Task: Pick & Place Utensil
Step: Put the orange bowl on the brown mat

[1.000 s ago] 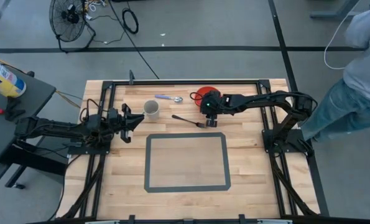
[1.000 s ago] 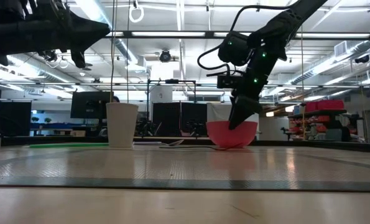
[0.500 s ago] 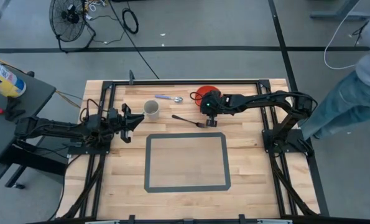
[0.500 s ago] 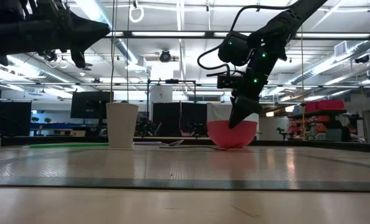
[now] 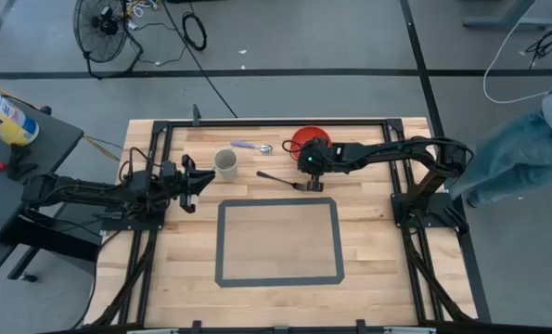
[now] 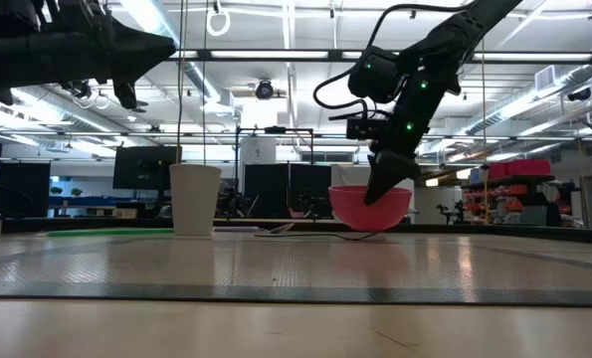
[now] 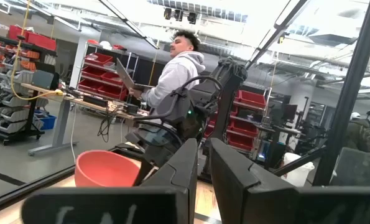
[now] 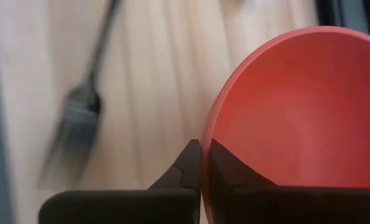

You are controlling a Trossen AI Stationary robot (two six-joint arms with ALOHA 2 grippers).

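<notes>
On the pale wooden table point(image 5: 368, 241), framed in black rails, we have our right gripper point(image 8: 201, 163) clamped on the near rim of the round red plastic bowl point(image 8: 278, 106), apparently lifting it, while our left gripper point(image 5: 190, 182), fingers together, waits beside the white paper cup point(image 5: 225, 164). The dark metal fork point(image 5: 283, 180) lies flat just beside the right gripper, tines nearest it, handle running away toward the cup; we judge the bowl needs setting down before the fork is picked.

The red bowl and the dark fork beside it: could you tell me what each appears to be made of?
Red bowl: probably plastic, with a thin rim, even colour and a smooth, softly glossy inside. Fork: dark, slim and uniform, perhaps black plastic or coated metal; the views leave it open.
</notes>
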